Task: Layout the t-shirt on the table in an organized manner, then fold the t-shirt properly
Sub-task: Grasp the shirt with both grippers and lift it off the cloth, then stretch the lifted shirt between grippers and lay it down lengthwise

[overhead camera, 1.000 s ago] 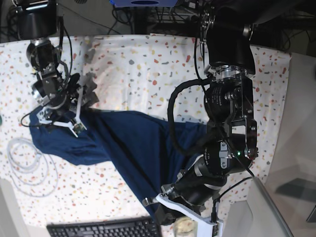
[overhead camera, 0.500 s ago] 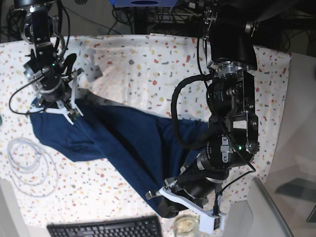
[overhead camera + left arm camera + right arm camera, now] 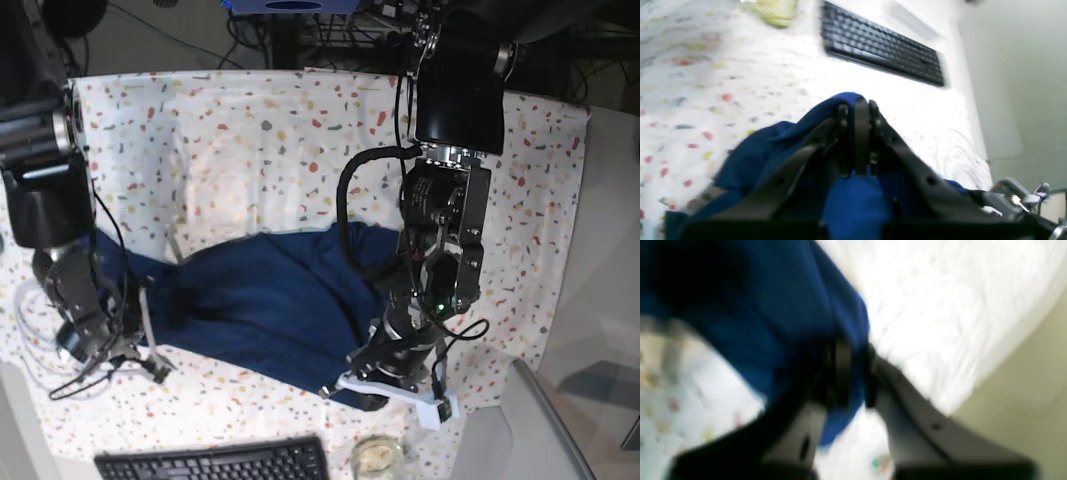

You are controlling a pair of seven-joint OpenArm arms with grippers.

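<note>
Navy-blue knit, the t-shirt point(image 3: 265, 300) lies bunched across the near half of the speckled table point(image 3: 300, 140), stretched between both arms. The left wrist view alone shows the left fingers point(image 3: 857, 133) pinched together on a fold of it, a black keyboard point(image 3: 883, 53) beyond. The right wrist view, blurred, shows the right fingers point(image 3: 850, 373) closed narrowly on a cloth edge.

Shirt stretched between my two arms

The t-shirt point(image 3: 262, 300) lies across the bench point(image 3: 250, 150); my left hand point(image 3: 385, 385) and right hand point(image 3: 140, 355) sit at its edges.
</note>
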